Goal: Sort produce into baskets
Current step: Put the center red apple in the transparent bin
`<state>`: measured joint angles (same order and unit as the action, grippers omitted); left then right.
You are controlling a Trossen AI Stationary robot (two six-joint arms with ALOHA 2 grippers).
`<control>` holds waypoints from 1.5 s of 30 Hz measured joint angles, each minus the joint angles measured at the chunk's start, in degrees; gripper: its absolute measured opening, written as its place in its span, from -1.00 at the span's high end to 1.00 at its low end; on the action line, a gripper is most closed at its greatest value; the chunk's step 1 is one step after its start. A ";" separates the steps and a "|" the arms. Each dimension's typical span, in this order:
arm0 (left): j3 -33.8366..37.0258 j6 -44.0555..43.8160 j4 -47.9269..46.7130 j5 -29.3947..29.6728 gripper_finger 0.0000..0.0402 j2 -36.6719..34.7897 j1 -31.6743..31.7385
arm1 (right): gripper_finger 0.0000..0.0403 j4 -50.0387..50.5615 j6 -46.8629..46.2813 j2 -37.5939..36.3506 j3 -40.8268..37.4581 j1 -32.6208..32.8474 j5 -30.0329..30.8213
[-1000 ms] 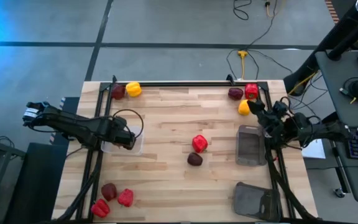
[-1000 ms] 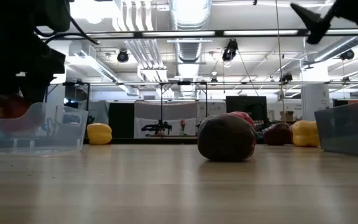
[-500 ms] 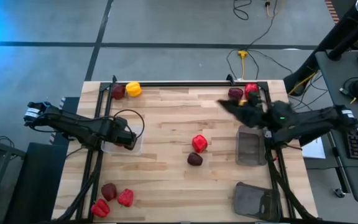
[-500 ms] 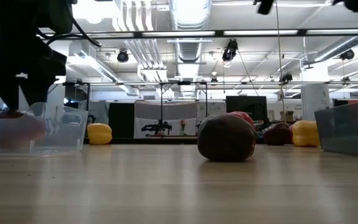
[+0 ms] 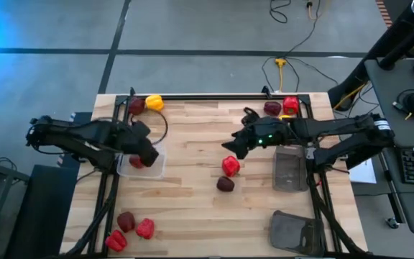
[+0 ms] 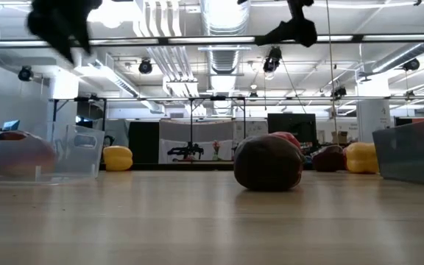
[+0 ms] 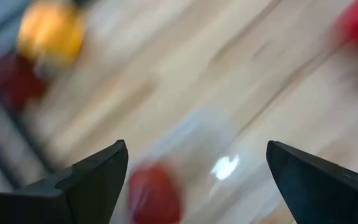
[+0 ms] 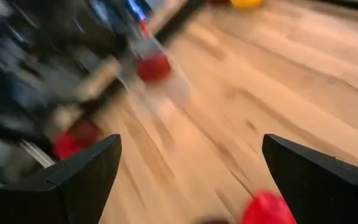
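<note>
Left gripper (image 5: 144, 146) hangs at the left of the high view over the clear basket (image 5: 157, 167), fingers spread and empty; a red pepper (image 5: 136, 162) lies inside that basket. Right gripper (image 5: 234, 146), also spread wide and empty, hovers at centre just above a bright red pepper (image 5: 230, 166), with a maroon pepper (image 5: 225, 184) below it. A dark grey basket (image 5: 289, 170) sits centre right, another one (image 5: 293, 232) lower right.
</note>
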<state>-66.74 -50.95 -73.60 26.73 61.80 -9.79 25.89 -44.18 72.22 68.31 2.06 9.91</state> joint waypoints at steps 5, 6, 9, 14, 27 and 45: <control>-0.22 15.51 19.30 -2.03 -0.81 -3.52 0.05 | -0.90 21.96 1.71 10.51 12.04 3.80 0.00; 0.83 17.71 22.52 -2.72 -0.81 -4.23 0.05 | -0.90 26.30 1.38 12.38 14.03 4.82 -0.15; 4.61 22.65 30.27 -3.82 -0.81 -5.60 0.03 | -0.90 35.99 -0.38 17.67 17.34 7.80 -4.88; 11.03 25.20 37.07 -8.55 -0.80 -5.97 0.03 | -0.90 36.72 -4.01 25.78 18.11 12.10 -11.87; 15.83 28.69 32.62 -15.23 -0.80 -12.74 0.03 | -0.90 44.49 0.81 44.11 35.57 12.73 -15.97; 26.85 25.32 37.26 -15.73 -0.80 -24.02 -0.69 | -0.90 47.42 15.57 47.59 42.64 11.63 -5.83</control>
<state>-39.90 -25.63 -36.34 11.00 37.78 -10.48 73.32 -28.61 119.81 110.95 13.69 4.08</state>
